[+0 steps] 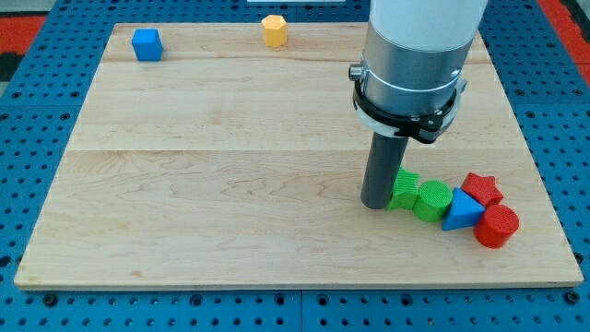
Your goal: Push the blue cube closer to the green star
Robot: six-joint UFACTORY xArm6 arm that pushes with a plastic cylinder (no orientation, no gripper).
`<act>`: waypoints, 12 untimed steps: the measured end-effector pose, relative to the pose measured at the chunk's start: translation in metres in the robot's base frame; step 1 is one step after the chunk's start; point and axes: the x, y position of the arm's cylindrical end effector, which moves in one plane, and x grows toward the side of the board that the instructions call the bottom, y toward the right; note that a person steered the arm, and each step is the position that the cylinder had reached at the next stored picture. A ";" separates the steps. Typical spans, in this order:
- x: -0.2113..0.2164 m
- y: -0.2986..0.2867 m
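Blue cube (147, 43) sits at the view's top left corner of the wooden board (230, 166), one corner turned slightly toward the view's bottom, and it is well apart from my tip (375, 205) — the tip is far to the view's right and lower. My tip has no jaws and holds nothing; it touches the left side of the green star (404, 189). Beside this star lie a green cylinder (431, 200), a blue triangle (462, 213), a red star (482, 188) and a red cylinder (497, 226) — a yellow block (274, 29) stands at the top edge.

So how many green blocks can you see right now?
2. A green block, shape unclear, sits at the view's lower right against my tip; a green cylinder lies just right of it. The arm may hide others.
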 end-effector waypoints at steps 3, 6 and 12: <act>-0.123 -0.090; -0.251 -0.187; -0.284 -0.313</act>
